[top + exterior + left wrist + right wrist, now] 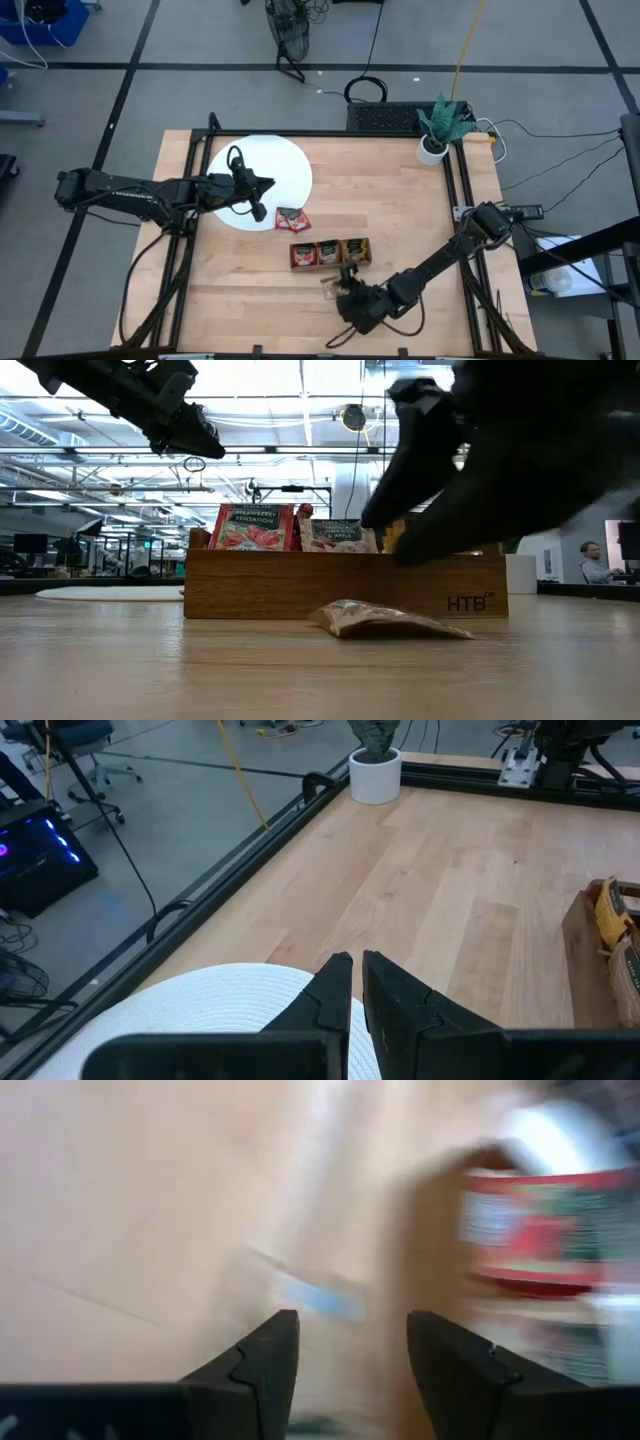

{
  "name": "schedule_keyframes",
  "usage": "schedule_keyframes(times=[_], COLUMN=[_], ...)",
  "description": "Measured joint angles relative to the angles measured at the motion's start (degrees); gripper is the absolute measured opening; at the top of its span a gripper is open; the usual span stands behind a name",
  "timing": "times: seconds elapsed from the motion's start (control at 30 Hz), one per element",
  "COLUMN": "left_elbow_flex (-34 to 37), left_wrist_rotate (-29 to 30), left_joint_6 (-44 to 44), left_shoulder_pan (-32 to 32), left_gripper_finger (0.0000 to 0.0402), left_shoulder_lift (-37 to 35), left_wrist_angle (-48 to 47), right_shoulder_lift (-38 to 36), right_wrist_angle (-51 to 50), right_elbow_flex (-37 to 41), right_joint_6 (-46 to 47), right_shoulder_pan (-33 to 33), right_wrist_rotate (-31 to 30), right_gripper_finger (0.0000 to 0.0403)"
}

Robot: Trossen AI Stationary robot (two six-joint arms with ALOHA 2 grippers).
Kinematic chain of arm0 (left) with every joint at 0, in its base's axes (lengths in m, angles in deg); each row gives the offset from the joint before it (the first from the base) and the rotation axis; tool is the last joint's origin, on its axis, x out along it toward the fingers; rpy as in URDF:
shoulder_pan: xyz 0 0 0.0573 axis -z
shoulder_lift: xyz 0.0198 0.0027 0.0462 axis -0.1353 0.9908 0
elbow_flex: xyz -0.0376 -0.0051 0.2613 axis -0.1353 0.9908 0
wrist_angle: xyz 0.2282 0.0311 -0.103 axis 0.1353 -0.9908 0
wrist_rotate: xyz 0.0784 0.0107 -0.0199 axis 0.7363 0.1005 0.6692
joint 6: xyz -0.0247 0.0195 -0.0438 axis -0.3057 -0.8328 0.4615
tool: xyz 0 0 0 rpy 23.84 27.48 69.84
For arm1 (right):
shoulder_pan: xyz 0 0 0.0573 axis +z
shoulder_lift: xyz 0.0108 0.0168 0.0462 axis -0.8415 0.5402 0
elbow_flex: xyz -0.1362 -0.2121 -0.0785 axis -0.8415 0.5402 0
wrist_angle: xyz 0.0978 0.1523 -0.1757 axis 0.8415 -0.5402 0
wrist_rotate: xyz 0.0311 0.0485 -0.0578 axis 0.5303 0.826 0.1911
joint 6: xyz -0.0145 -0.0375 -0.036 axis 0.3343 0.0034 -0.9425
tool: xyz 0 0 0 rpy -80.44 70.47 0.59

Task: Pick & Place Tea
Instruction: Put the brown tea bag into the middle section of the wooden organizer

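Note:
A long wooden tray (330, 252) holds upright tea sachets (252, 527) in its compartments. Two red sachets (292, 218) lie flat by the edge of the white disc (262, 160). One pale sachet (385, 620) lies flat on the table in front of the tray's near side. My right gripper (342, 282) hovers open just above that sachet, and the sachet (312, 1296) shows blurred beyond its fingertips. My left gripper (256, 200) hangs shut and empty over the disc.
A white pot with a plant (433, 148) stands at the table's far right corner. Black rails (190, 170) run along the table's left, far and right edges. A person (592, 560) sits in the room beyond the table. Bare wood lies right of the tray.

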Motion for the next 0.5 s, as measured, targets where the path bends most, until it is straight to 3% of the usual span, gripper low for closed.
schedule_keyframes(times=[0.07,0.17,0.27,0.5], left_elbow_flex=[0.0,0.0,0.0,0.0], left_wrist_rotate=[0.0,0.0,0.0,0.0], left_joint_6=[0.0,0.0,0.3,0.4], left_shoulder_pan=[0.0,0.0,0.0,0.0], left_gripper_finger=[0.0037,0.0037,0.0037,0.0037], left_shoulder_lift=[0.0,0.0,0.0,0.0], left_wrist_angle=[0.0,0.0,0.0,-0.5], right_shoulder_lift=[-0.3,-0.2,0.8,4.1], right_wrist_angle=[-0.4,-1.9,-2.0,-2.8], right_elbow_flex=[-1.0,-1.2,-1.1,-1.5], right_joint_6=[9.0,15.1,15.6,14.2], right_shoulder_pan=[-1.7,-4.2,-5.5,-5.6], right_wrist_rotate=[10.0,18.2,21.0,20.9], right_gripper_finger=[0.0171,0.0173,0.0178,0.0189])
